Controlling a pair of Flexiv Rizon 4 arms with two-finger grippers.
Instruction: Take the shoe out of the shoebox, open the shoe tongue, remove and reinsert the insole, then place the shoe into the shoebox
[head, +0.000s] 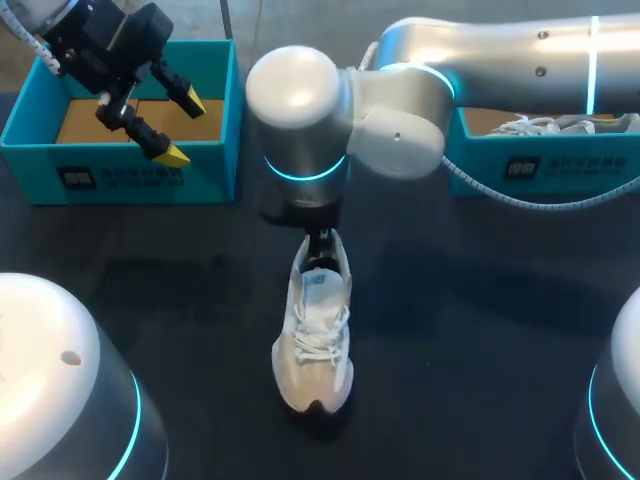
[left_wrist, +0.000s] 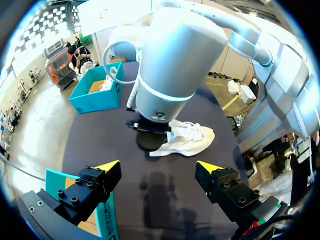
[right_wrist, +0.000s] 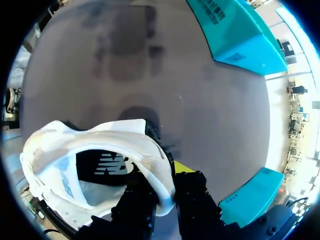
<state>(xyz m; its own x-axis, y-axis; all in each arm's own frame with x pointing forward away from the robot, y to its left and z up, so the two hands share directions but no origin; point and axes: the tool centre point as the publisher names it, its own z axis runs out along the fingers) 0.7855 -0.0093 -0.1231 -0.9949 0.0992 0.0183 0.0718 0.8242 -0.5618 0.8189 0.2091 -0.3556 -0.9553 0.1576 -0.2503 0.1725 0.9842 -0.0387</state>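
On the tabletop (head: 480, 300) my right claw (right_wrist: 167, 185) pinches the shoe (head: 315, 335) by its heel collar, toe pointing toward me; my left claw (head: 183, 128) gapes empty over the shoebox (head: 120, 165), farther off.

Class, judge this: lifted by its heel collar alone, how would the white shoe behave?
Probably light: the white shoe looks like a fabric trainer. Held only at the heel collar by the right pincer, its toe would likely droop. The collar seems soft, so it may fold.
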